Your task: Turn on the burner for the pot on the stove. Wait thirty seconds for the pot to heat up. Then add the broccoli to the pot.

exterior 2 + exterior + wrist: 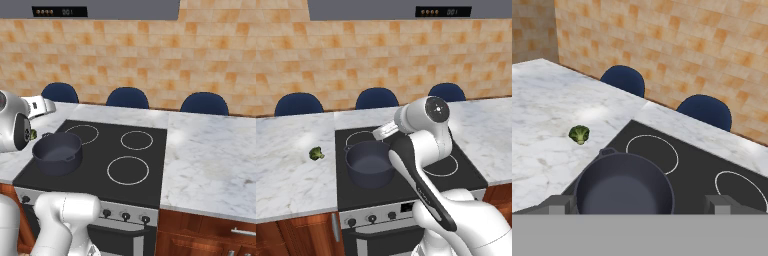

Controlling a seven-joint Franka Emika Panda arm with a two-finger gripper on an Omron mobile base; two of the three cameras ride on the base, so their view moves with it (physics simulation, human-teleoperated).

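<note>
So the arm's elbow is folded up high over the front of the stove (456, 175), forearm reaching back toward the left side, and the hand ends up hovering above and a bit behind the pot (370, 164). In the hand view the gripper (640, 204) looks down and forward with its two fingertips (558, 204) spread wide apart at the bottom edge, nothing between them, so it's open and empty.

Closest to the robot is the silver front panel with the knobs (372, 218), and nothing is touching them. The pot sits on the front-left ring, no lid, and looks empty inside. Going by the cooktop alone it's hard to say whether that burner is on; no ring looks lit.

Further left on the marble counter (286, 170) is the broccoli (316, 153), lying on its own, well apart from the pot and near the stove's left edge but not on it.

My read: the hand is nowhere near the knobs and is pointed out over the pot toward the floret, so this looks like the broccoli step, the reach before the pickup. Next move would need the hand to swing left past the pot, drop down over the floret and close on it.

Behind it all are three blue chairs (377, 98) and the tiled wall.
</note>
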